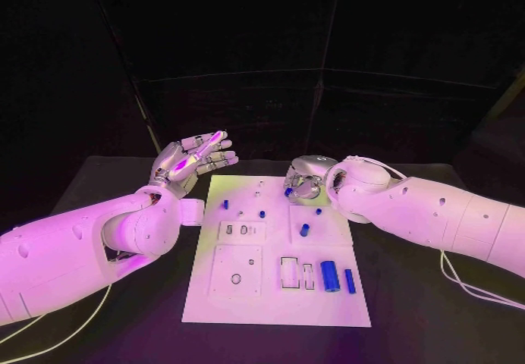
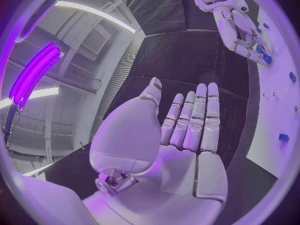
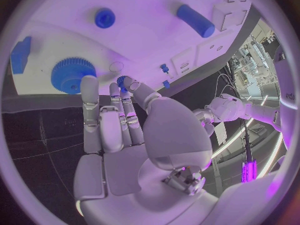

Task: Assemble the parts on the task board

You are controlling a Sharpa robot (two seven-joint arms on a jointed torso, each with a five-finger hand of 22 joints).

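Observation:
The white task board (image 1: pixel 274 303) lies in the middle of the black table. My left hand (image 1: pixel 197 159) is raised beside the board's far left corner, flat, with straight fingers (image 2: pixel 194 120) and nothing in it. Over the board's far edge, my right hand (image 1: pixel 306 180) pinches a small blue gear (image 3: pixel 122 79) between thumb and fingertips (image 2: pixel 259 52), just above the plate. A large blue gear (image 3: pixel 74 74) and a round blue part (image 3: pixel 104 17) sit on the board close by. Two blue cylinders (image 1: pixel 328 274) (image 1: pixel 349 280) lie near the board's front right.
Small blue pegs (image 1: pixel 224 204) (image 1: pixel 306 229) stand in the board's middle rows, beside rectangular cut-outs (image 1: pixel 290 273) and a round hole (image 1: pixel 237 278). A cable (image 1: pixel 470 284) trails on the table at the right. Black table surrounds the board on both sides.

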